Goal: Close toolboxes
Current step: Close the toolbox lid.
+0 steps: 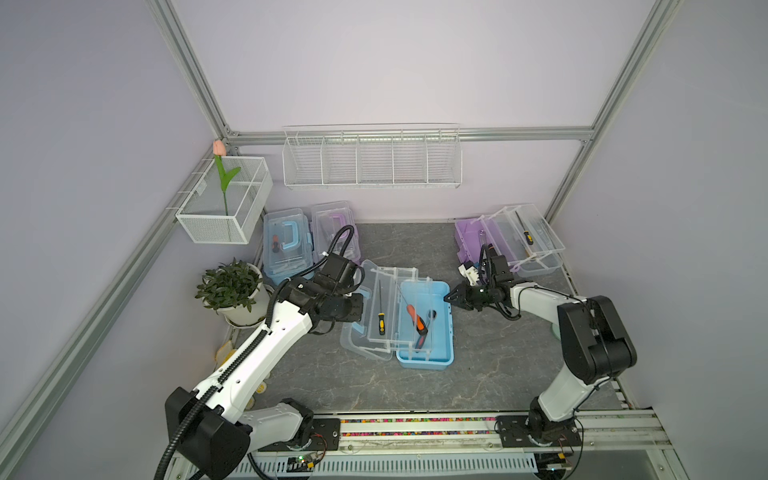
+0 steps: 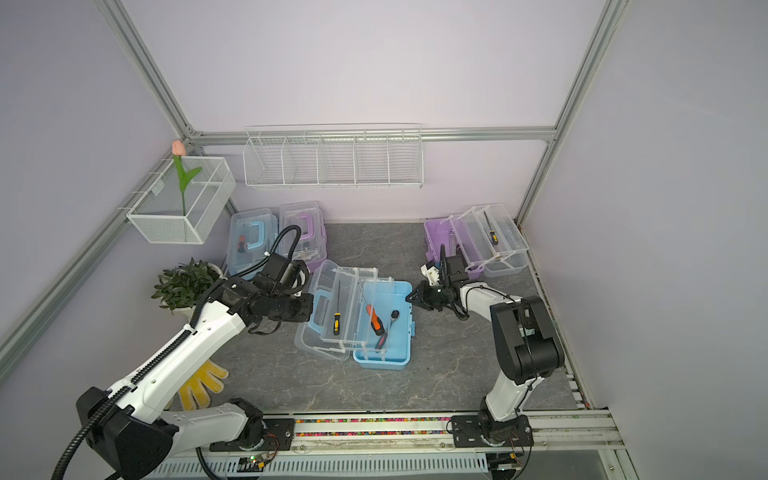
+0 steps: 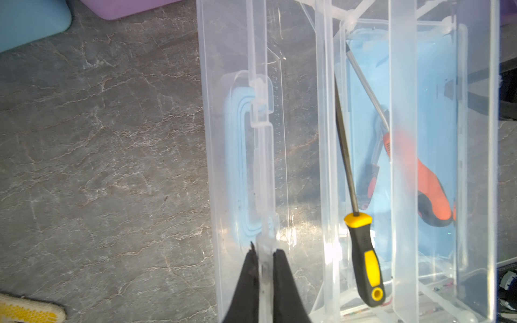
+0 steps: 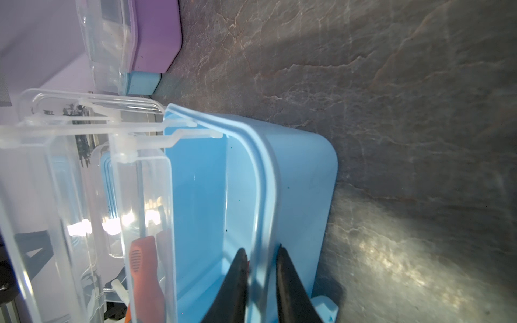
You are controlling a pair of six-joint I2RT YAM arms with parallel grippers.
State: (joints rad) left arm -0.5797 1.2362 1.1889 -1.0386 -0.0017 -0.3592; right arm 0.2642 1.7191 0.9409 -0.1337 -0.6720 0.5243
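Observation:
An open light-blue toolbox (image 1: 436,357) (image 2: 399,349) lies mid-table, its clear lid (image 1: 357,332) and trays folded out to the left. My left gripper (image 1: 362,302) (image 3: 264,251) is shut on an upright edge of the clear lid (image 3: 260,156). My right gripper (image 1: 446,298) (image 4: 263,251) is part open around the rim of the blue base (image 4: 296,195) at its right wall. Two toolboxes, one blue (image 1: 286,245) and one purple (image 1: 334,232), stand with lids down at the back left. A purple toolbox (image 1: 469,241) stands open at the back right.
The open blue box holds a yellow-handled screwdriver (image 1: 381,322) and an orange-handled tool (image 1: 417,322). A potted plant (image 1: 232,291) stands left of my left arm, and a yellow glove (image 2: 203,384) lies beneath it. White wire baskets (image 1: 370,162) (image 1: 226,203) hang on the walls.

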